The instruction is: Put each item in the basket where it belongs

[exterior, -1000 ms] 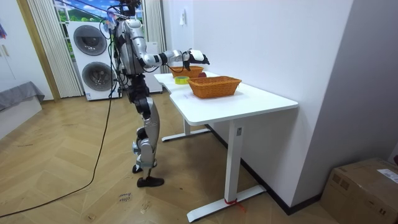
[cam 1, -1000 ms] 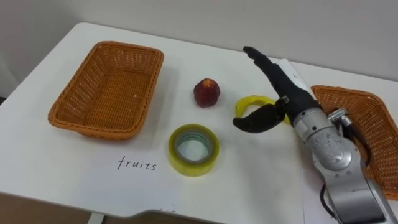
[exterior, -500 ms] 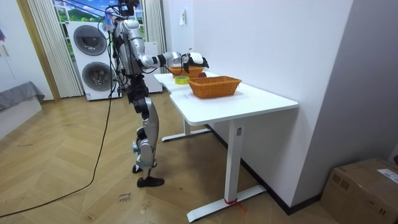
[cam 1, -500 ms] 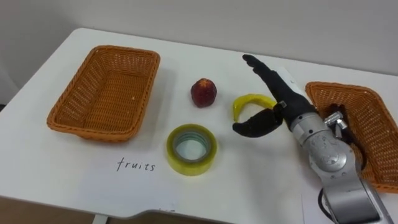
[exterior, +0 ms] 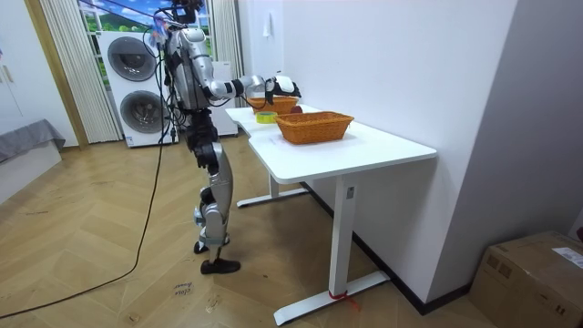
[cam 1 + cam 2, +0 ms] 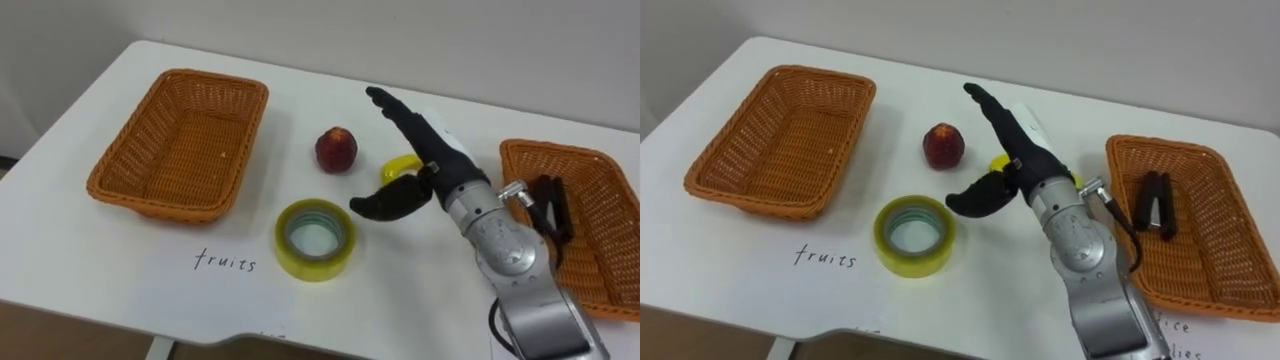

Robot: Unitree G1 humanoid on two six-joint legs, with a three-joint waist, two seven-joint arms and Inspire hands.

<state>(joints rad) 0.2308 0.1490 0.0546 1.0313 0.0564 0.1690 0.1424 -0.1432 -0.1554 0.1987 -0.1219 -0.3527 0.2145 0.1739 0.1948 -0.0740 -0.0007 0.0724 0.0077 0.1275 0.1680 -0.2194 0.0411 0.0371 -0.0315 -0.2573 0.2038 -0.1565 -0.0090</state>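
My right hand point(image 6: 430, 155) hovers open over the middle of the white table point(image 6: 110, 285), fingers stretched to the far left, thumb point(image 6: 385, 203) spread below. A yellow banana point(image 6: 402, 163) lies mostly hidden under the palm. A red apple point(image 6: 336, 150) sits just left of the fingertips, untouched. A yellow tape roll point(image 6: 314, 238) lies flat in front of the apple. The empty wicker basket point(image 6: 185, 140) at left stands above a handwritten "fruits" label. The right wicker basket point(image 6: 590, 250) holds a black office item point(image 6: 550, 205).
In the room view the robot stands at the table's point(image 5: 364, 146) long left side, towards the far end, right arm point(image 5: 241, 86) reaching over it. Washing machines point(image 5: 137, 87) stand behind it. Another handwritten label point(image 6: 1170, 330) lies by the right basket's front edge.
My right hand has slid left over the banana, covering more of it, and its fingertips are now closer to the apple. The head camera has shifted slightly.
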